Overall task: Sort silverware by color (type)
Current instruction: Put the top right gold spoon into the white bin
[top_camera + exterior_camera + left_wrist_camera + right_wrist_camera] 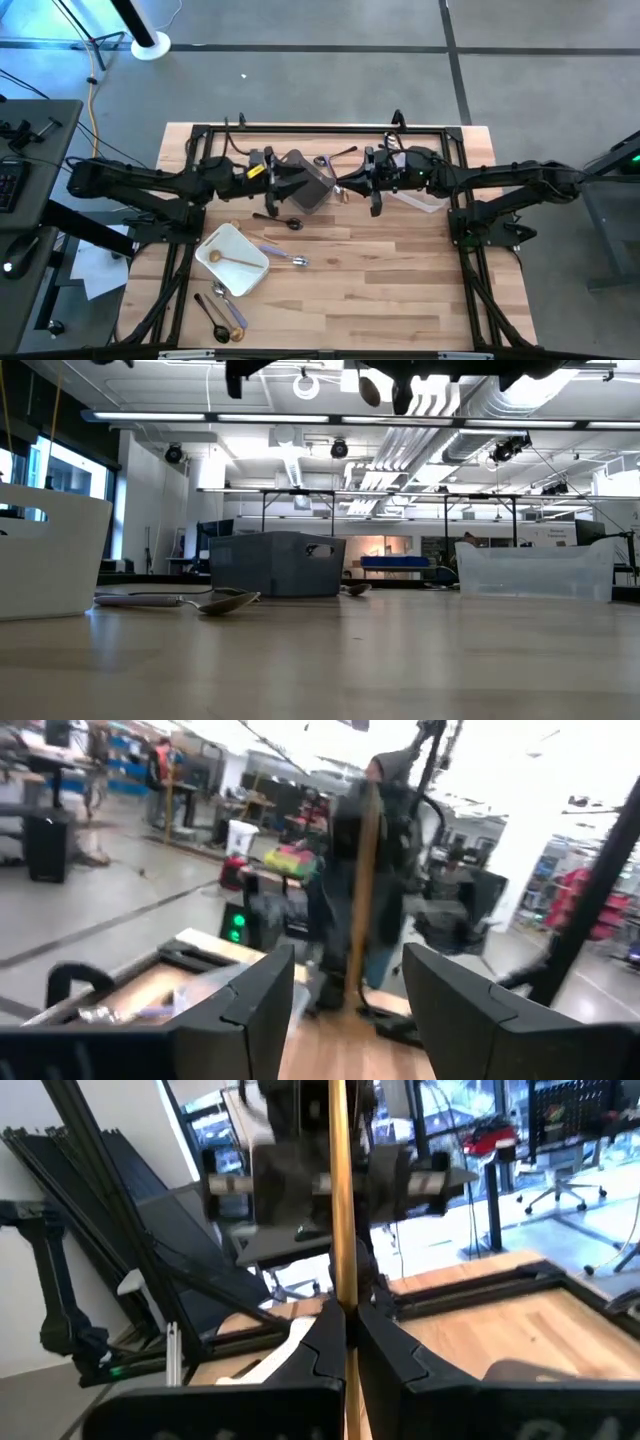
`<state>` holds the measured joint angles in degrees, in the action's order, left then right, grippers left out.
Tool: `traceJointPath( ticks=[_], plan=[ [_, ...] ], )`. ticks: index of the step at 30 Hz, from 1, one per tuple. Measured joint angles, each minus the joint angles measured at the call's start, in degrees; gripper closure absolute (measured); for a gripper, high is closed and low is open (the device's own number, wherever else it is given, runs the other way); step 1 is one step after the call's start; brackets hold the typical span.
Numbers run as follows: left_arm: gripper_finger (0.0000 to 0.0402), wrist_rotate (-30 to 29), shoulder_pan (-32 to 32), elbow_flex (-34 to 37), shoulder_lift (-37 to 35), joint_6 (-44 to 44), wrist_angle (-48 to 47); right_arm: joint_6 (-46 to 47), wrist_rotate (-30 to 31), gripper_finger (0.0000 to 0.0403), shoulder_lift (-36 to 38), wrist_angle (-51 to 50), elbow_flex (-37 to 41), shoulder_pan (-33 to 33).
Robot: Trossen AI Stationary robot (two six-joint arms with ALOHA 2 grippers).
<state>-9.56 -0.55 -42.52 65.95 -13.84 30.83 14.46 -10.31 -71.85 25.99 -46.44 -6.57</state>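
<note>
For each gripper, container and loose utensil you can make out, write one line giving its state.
Left gripper: open, empty.
Right gripper: shut on slim gold utensil.
White rectangular tray: holds a gold spoon.
Dark grey bin: upright.
Clear plastic tub: upright.
Lilac-handled spoon: flat on table.

Even, bright overhead light is cast across the table (400, 290), where only short, soft shadows are thrown. Glare from ceiling strip lights (300, 420) is seen in the low view. Both wrist views are smeared by motion blur, and the windows (560, 760) are blown out white.
</note>
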Motion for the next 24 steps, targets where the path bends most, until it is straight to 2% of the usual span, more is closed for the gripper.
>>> traceJointPath(
  ticks=[7,16,24],
  plan=[
    [0.0222,0.7,-0.3,-4.9,6.6,4.9,0.0,0.9,0.0,0.0403,-2.1,3.0,0.0,0.0],
    [0.0222,0.7,-0.6,-8.6,12.6,5.1,3.2,0.5,0.0,0.0403,-2.1,2.0,0.0,0.0],
    [0.0226,0.4,-1.0,-9.5,14.1,5.7,3.8,0.5,0.0,0.0403,-2.1,2.1,0.0,0.0]
  ],
)
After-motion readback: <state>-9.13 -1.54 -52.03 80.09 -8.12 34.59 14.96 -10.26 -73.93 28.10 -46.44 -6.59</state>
